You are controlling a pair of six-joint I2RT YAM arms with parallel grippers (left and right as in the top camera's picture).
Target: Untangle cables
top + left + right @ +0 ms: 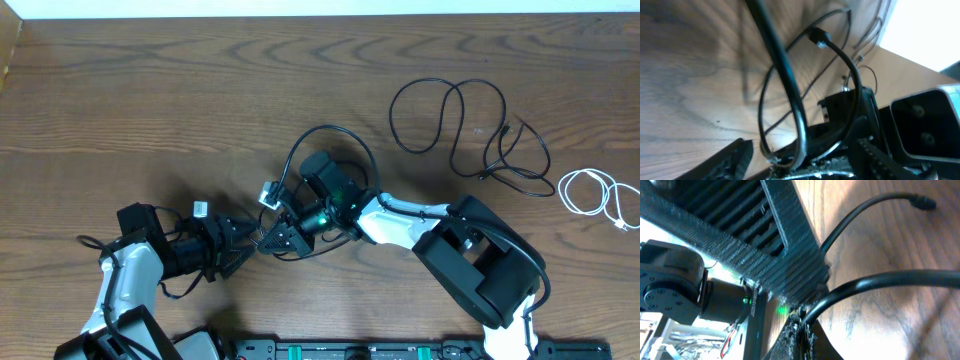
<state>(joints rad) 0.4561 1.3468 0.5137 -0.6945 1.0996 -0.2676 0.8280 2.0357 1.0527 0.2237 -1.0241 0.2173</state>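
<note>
A black cable loop (322,132) arcs over the middle of the table, and its small plug end (818,36) hangs free. My right gripper (277,238) is shut on this black cable (875,282), which is pinched between its rough pads (807,330). My left gripper (250,246) faces it tip to tip and stands open, with the cable (799,125) running down between its fingers (735,156) without being clamped. More thin black cable (455,115) lies coiled at the far right. The white cable (598,193) lies apart at the right edge.
Both arms meet low over the front centre of the table (150,120). The right arm's bulky base (485,262) fills the front right. A black rail (400,350) runs along the front edge.
</note>
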